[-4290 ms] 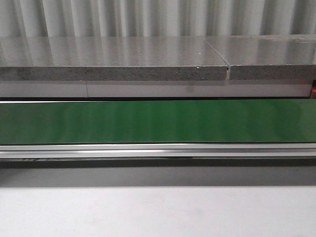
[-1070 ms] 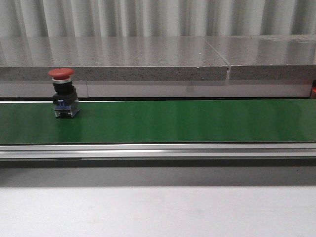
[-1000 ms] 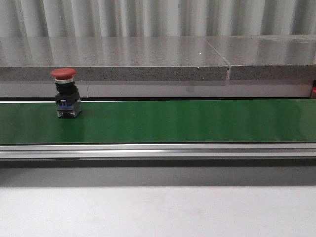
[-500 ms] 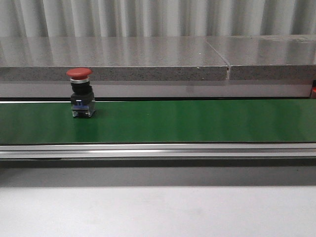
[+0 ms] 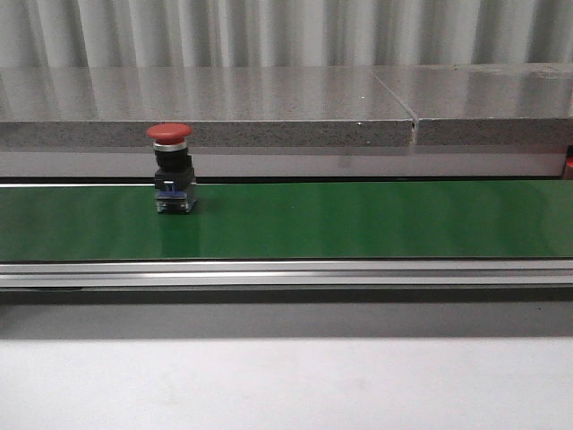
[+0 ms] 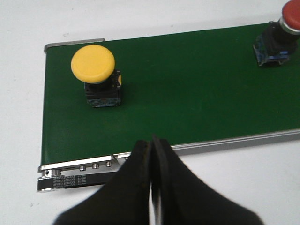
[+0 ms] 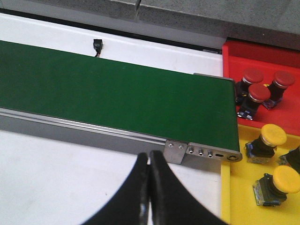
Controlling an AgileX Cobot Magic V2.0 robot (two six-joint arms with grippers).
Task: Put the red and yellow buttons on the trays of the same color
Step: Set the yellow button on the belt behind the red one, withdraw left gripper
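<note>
Left wrist view: left pincer (image 6: 151,154) clenched, empty, hovering over the near rail of the green conveyor belt (image 6: 187,89). Just beyond it a yellow mushroom-head push button (image 6: 96,75) stands upright on the belt; further along, a red mushroom-head push button (image 6: 277,40), also upright. Both not yet picked.

Right pincer (image 7: 150,176) clenched, empty, near the belt's other end. Beside that end: red plastic tray (image 7: 262,54) holding three red buttons, yellow plastic tray (image 7: 234,197) holding at least two yellow ones. So partly done, two left on the belt.

Front view shows only the red button; trays, yellow button and both pincers appear in the wrist views alone.
</note>
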